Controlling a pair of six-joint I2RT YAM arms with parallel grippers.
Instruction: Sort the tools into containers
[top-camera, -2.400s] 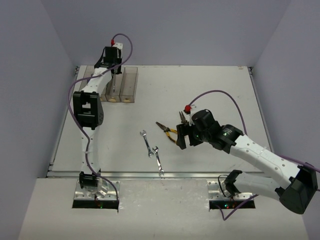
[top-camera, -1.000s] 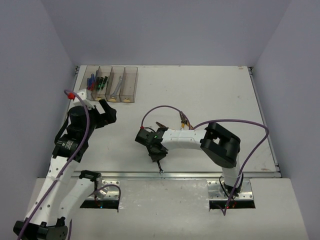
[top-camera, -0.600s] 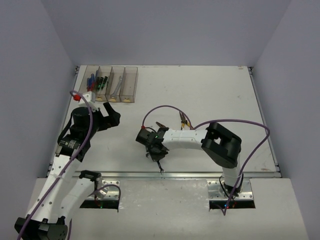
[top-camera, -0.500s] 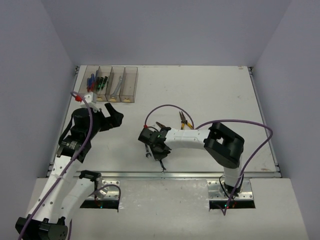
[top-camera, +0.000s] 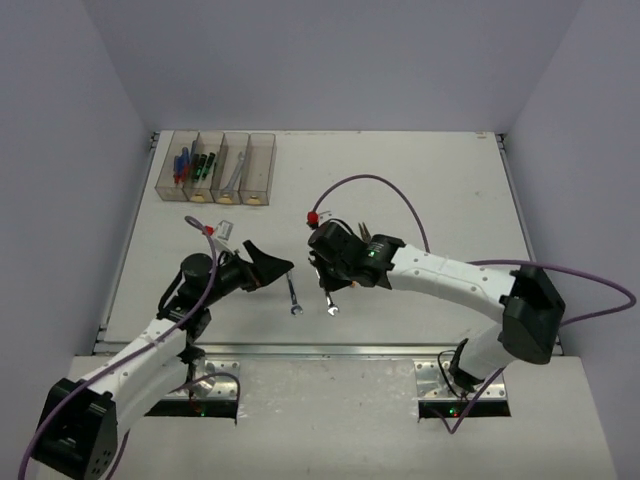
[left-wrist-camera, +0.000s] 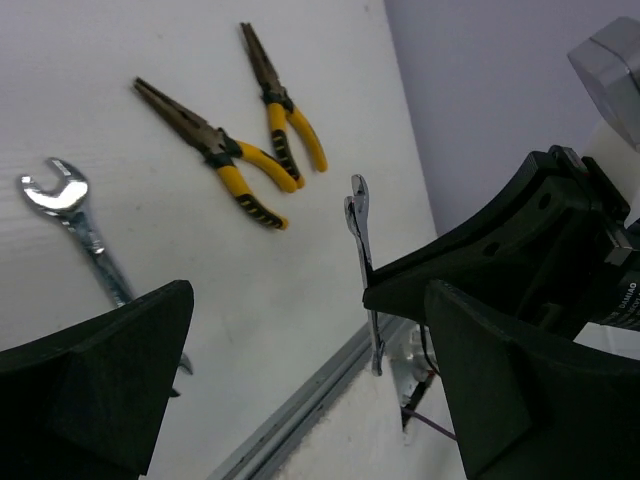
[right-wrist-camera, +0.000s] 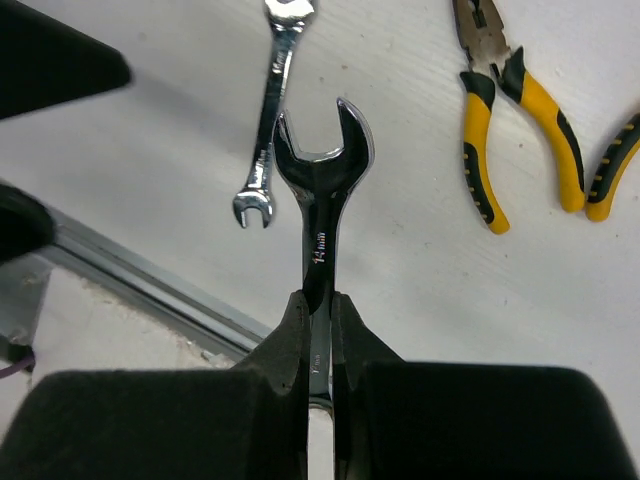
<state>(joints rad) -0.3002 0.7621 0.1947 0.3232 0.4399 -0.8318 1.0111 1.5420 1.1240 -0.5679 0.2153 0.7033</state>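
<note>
Your right claw (right-wrist-camera: 320, 300) is clenched on a wrench (right-wrist-camera: 318, 190), pinching the shank and holding it clear of the tabletop (right-wrist-camera: 150, 150), toward the near edge. Your left claw (left-wrist-camera: 305, 300) is spread wide, grasping nothing, close by the second wrench (left-wrist-camera: 75, 215). Watch two risks. The pinch is thin, so the wrench may swivel or slip on the carry to the bins (top-camera: 262, 165) at the far left. That path also crosses your left arm, so the two may collide.
</note>
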